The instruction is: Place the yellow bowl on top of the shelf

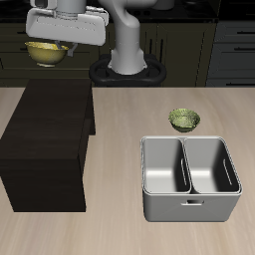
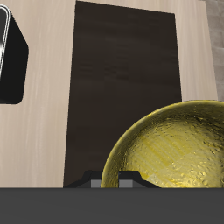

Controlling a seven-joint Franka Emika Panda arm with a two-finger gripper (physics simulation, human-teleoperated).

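The yellow bowl [image 1: 47, 52] hangs from my gripper [image 1: 58, 42], high above the back end of the shelf [image 1: 48, 139]. The shelf is a large dark brown-black box with a flat top, and nothing stands on it. In the wrist view the bowl [image 2: 175, 149] fills much of the frame, with its speckled gold inside showing. The shelf's dark top [image 2: 122, 79] lies below it. My gripper [image 2: 110, 180] is shut on the bowl's rim, and only the tips of the fingers show.
A duller olive-green bowl [image 1: 184, 120] sits on the table beside the shelf. A grey two-compartment metal bin [image 1: 190, 177] stands nearer the front edge. The robot's base [image 1: 127, 68] is at the back. A dark, pale-rimmed object [image 2: 10, 57] shows partly in the wrist view.
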